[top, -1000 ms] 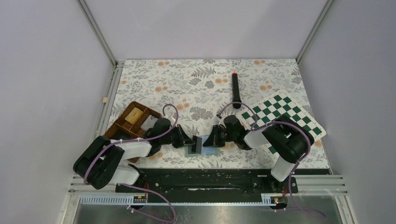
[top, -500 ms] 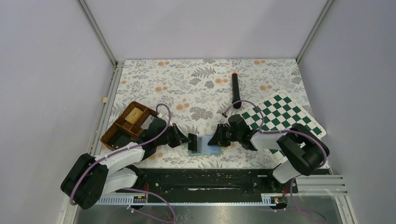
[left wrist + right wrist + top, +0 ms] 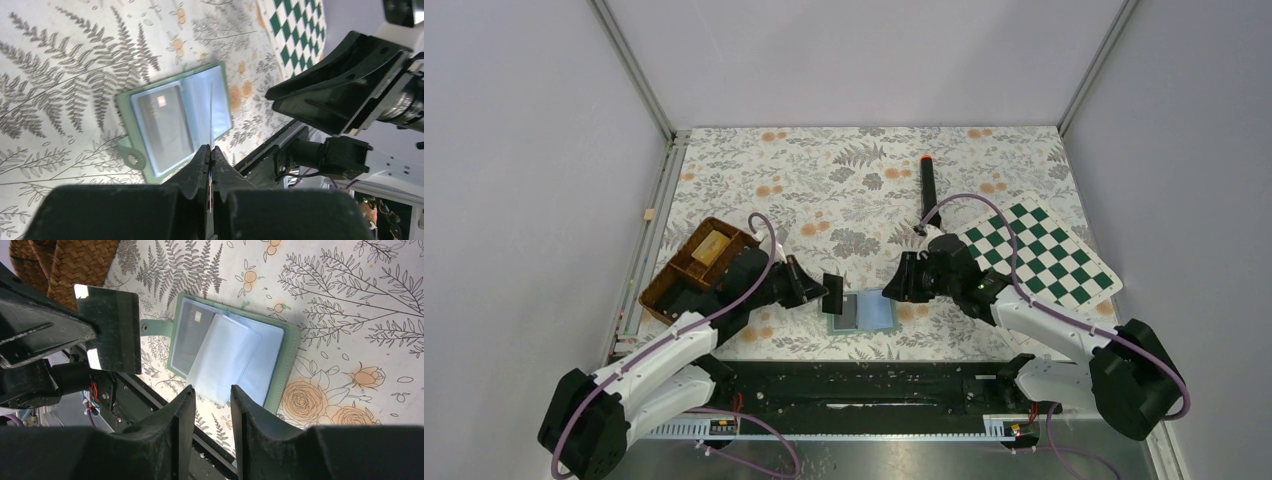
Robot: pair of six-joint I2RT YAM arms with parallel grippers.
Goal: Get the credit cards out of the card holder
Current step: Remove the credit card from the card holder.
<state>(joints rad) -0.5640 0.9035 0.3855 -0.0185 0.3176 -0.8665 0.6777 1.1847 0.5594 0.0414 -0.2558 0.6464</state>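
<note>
Walls (image 3: 864, 60): plain pale lilac-grey at back and both sides, under soft, even light. Aluminium posts (image 3: 632, 68) slant in from the upper corners. Tablecloth (image 3: 824, 170), frame centre: cream with grey ferns and orange blooms. Black base plate (image 3: 854, 385) runs along the lower edge, with a brushed metal strip (image 3: 904, 455) beneath.

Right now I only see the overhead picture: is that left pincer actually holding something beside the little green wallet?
Observer: Yes. Close up, the left pincer is clamped on a shiny grey card, held apart from the green wallet.
Visitor: So is the wallet empty?
Observer: No. A second card, dark with a small pale chip, lies in one of its panels.
Visitor: And the other arm?
Observer: The right pincer has its fingers apart with nothing between them, poised over the wallet's loose clear sleeve.
</note>
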